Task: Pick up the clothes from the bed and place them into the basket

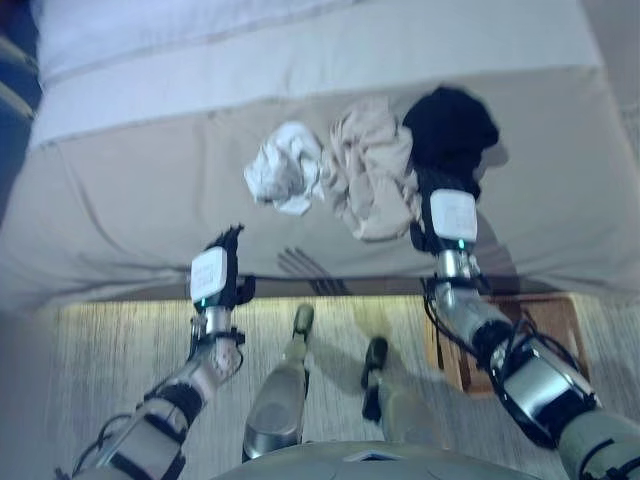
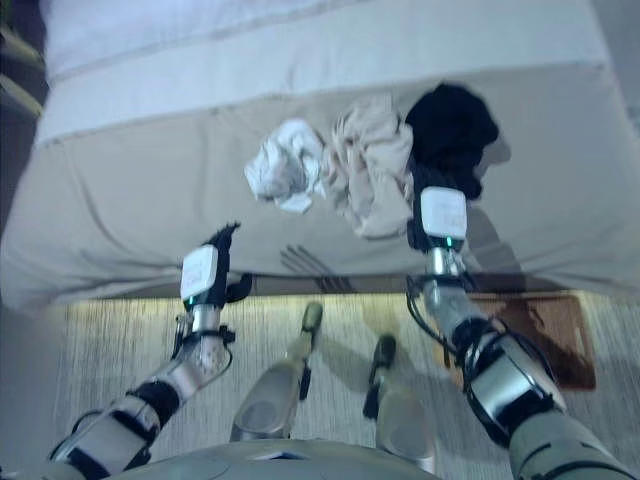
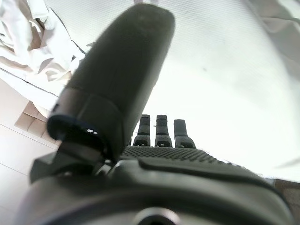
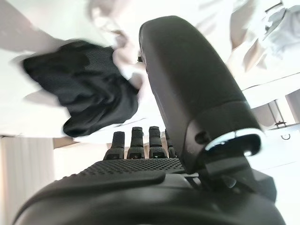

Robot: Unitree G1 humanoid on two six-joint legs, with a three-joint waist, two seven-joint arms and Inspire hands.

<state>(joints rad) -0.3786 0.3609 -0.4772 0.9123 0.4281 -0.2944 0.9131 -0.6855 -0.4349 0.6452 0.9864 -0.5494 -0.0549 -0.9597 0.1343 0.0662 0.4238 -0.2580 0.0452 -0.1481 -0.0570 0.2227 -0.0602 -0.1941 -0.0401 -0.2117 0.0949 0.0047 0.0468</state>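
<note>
- Three crumpled garments are sitting in a row near the front edge of the bed (image 1: 120,190): a white garment (image 1: 285,167) on the robot's left, a beige garment (image 1: 370,165) in the middle, touching the white one, and a black garment (image 1: 450,130) on the right, pressed up against the beige.
- The right hand (image 1: 445,215) is hovering just at the near edge of the black garment, and its wrist view is showing the fingers (image 4: 136,140) straight and spread with nothing between them and the thumb, the black cloth lying just past the fingertips.
- That placement is reading as a reach: the black piece is the closest one to that arm, so it is looking like the first pick.
- The left hand (image 1: 215,275) is hanging over the front edge of the bed, well apart from the white garment; its fingers (image 3: 161,129) are showing straight and relaxed, holding nothing.
- A brown basket (image 1: 545,320) is sitting on the floor by the right arm, partly hidden behind it, which is probably why the right side is leading.
- No garment is in the basket as far as can be seen, so the task is looking barely begun.
</note>
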